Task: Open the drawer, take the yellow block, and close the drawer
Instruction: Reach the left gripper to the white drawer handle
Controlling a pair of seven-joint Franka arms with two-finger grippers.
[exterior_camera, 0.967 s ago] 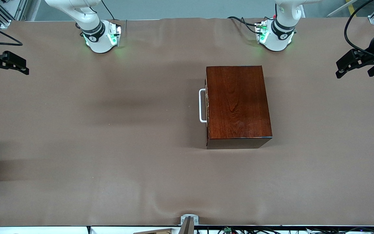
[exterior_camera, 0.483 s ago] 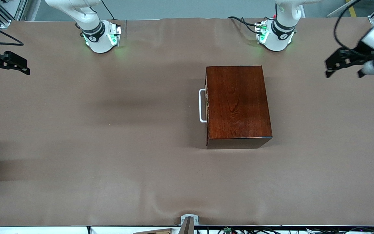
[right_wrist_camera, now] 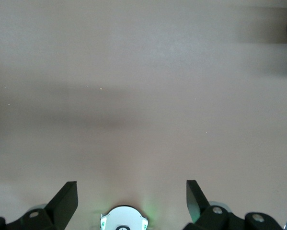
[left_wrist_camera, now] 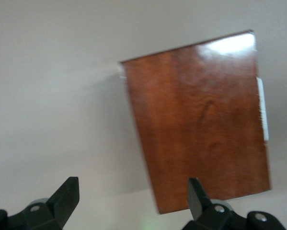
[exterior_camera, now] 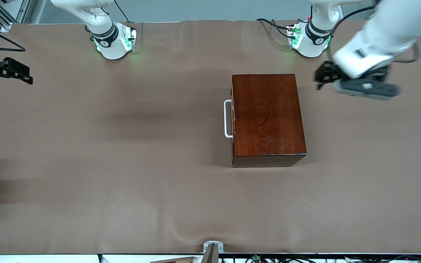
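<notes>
Brown cloth covers the table [exterior_camera: 122,146]; on it I see the wooden box [exterior_camera: 267,117] with the drawer [exterior_camera: 233,118] shut, toward my left arm's end. My left gripper [exterior_camera: 322,76] hangs spread and empty over cloth beside the box, while my right gripper [exterior_camera: 18,73] waits, jaws wide, over its own end.

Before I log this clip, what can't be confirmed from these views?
- Yellow block: in no view; the drawer sits shut in the wooden box, so its inside is hidden.
- Left gripper, over the table beside the box: motion-blurred in the front view; the left wrist view shows it open.
- Right gripper, waiting open at the right arm's end: its arm is cut off by the front view's edge.
</notes>
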